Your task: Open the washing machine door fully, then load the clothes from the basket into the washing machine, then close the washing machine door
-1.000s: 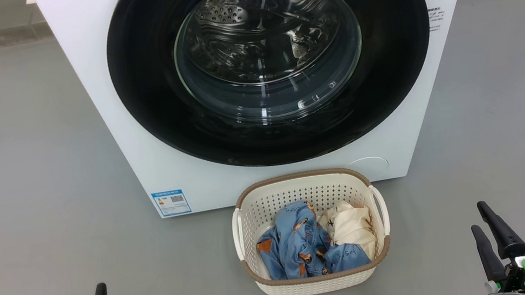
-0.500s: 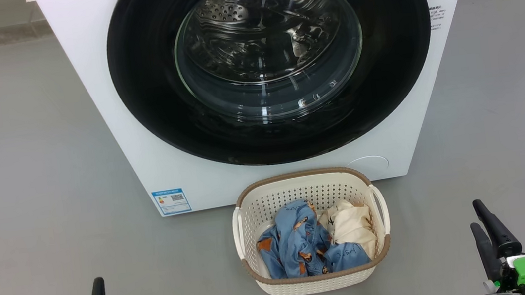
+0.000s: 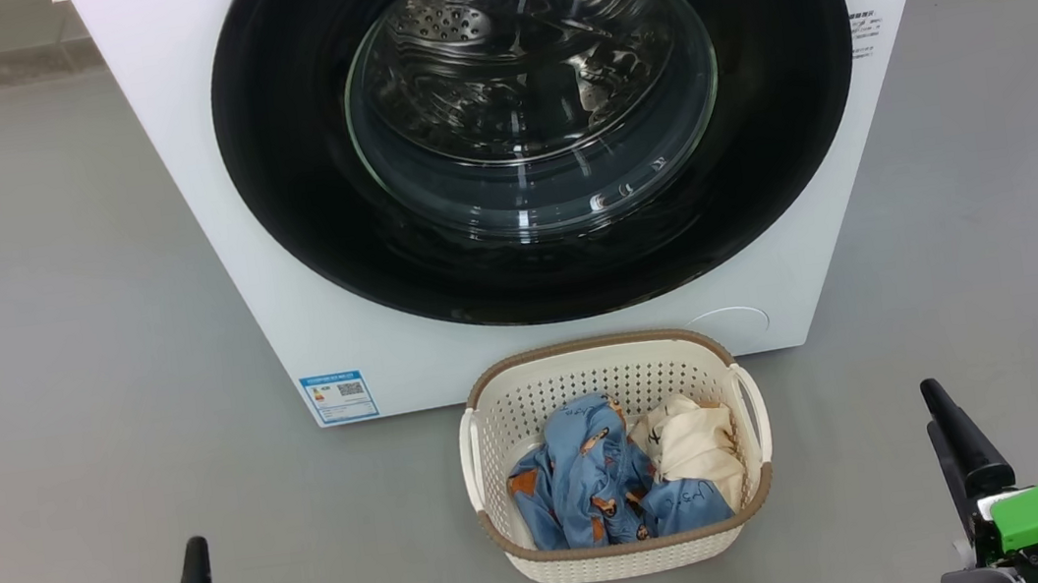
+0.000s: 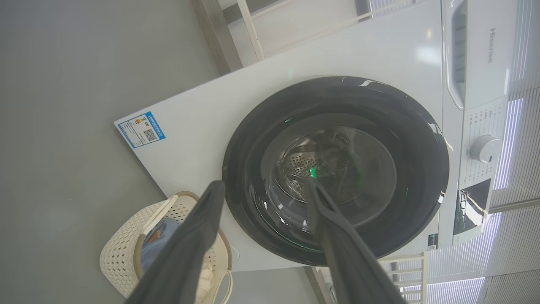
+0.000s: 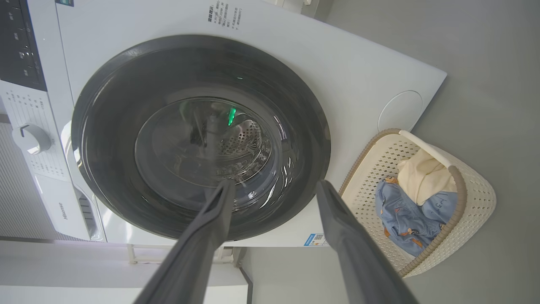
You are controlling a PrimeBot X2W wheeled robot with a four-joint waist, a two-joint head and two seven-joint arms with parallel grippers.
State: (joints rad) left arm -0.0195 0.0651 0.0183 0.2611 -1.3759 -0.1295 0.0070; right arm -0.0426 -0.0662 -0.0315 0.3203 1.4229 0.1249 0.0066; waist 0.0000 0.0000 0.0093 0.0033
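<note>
In the head view, the washing machine [image 3: 203, 221] stands square ahead of me with its door [image 3: 295, 160] shut flush against the front, so the first step is not yet begun. The basket [image 3: 600, 349] sits on the floor [image 3: 40, 340] just before the machine's lower front, under the door, and the clothes [image 3: 592, 481] lie bunched inside it, blue piece beside cream. My left gripper [image 3: 195, 559] hangs low, well out from the machine's left corner, and my right gripper [image 3: 935, 409] well out from its right corner; neither touches anything. In the left wrist view my two fingers stand wide apart and empty, one crossing in front of the door's glass bowl, with the basket off to one side below the blue label [image 4: 141, 129]. In the right wrist view the fingers are likewise spread wide with nothing between them, the door ahead and the basket beside the machine's lower corner. A pale notch [image 5: 67, 139] on the rim toward the control panel may be the catch, though I cannot be sure. My worry is the glossy rim: a finger hooked shallowly could slip off and leave the door latched. Pulling at the hinge side would strain the arm. The basket is close enough that a low reach could knock it.
</note>
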